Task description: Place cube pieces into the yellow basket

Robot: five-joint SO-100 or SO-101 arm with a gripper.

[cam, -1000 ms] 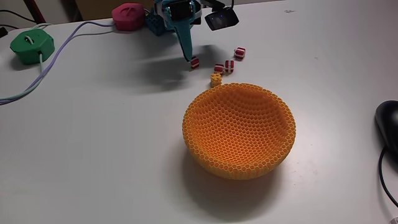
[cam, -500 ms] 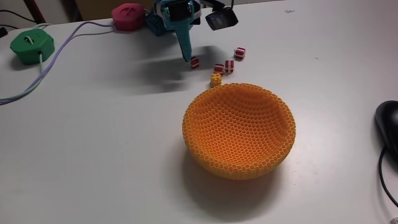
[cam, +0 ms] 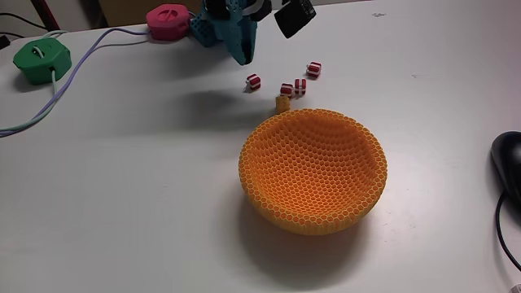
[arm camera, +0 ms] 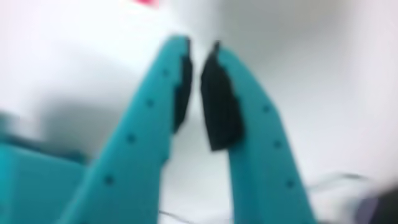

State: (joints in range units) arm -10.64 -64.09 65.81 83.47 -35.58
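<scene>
We judge this to be the reach-and-pick step, with nothing yet in the basket [cam: 312, 172], whose inside shows bare mesh. The gripper [cam: 242, 57] hangs above the table at the far edge in the fixed view; in the wrist view its 2 teal fingers [arm camera: 138, 137] stand nearly pressed together with a thin gap and nothing between the black pads [arm camera: 219, 102].

The cubes lie on the table just beyond the basket: 4 red-and-white ones, at [cam: 254, 80], [cam: 286, 89], [cam: 299, 85] and [cam: 313, 69], and 1 yellow one [cam: 282, 103] right at the basket's far rim.

Next, we would need to spread the fingers, come down over the nearest red cube, and close on it squarely; the cubes are tiny, so aim matters.

The table [cam: 122, 203] is plain white. A green puck [cam: 41, 61] and a pink puck [cam: 167, 20] with cables sit at the far left, and a black mouse [cam: 509, 163] lies at the right edge.
</scene>
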